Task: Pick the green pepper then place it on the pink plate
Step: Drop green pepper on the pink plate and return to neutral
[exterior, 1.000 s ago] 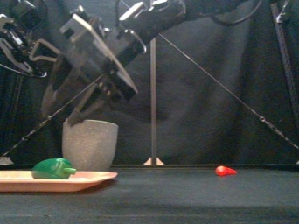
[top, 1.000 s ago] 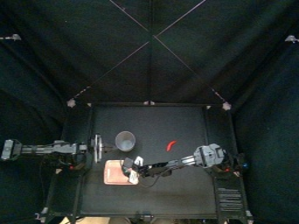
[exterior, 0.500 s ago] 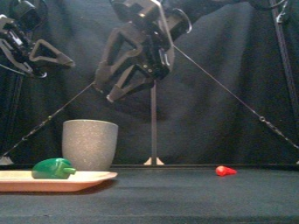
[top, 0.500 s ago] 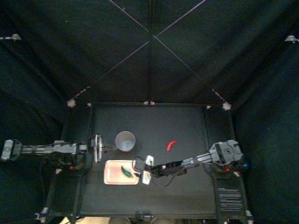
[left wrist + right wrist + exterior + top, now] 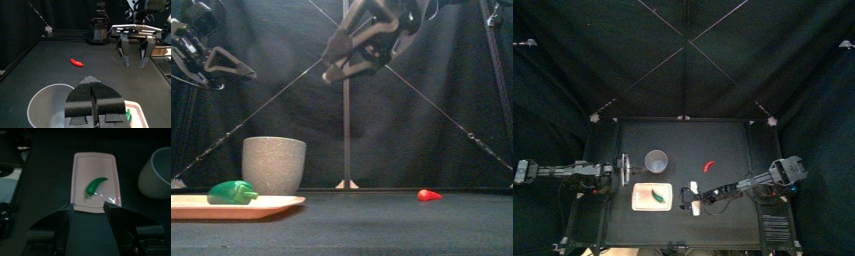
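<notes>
A: Where is the small green toy pepper (image 5: 649, 198)?
B: It lies flat on the flat pink tray (image 5: 664, 190), front-left of the black worktop (image 5: 727, 225). Nothing grips it, so the placing looks done.
A: Right gripper (image 5: 133, 62)?
B: High above the worktop, just right of the tray, jaws apart and empty (a spread that suits a release, my reading).
A: Left gripper (image 5: 91, 81)?
B: Parked at the left edge, jaws together, probably to stay clear. The tall grey speckled cup (image 5: 656, 160) behind the tray and the small red chilli (image 5: 708, 165) play no part.
</notes>
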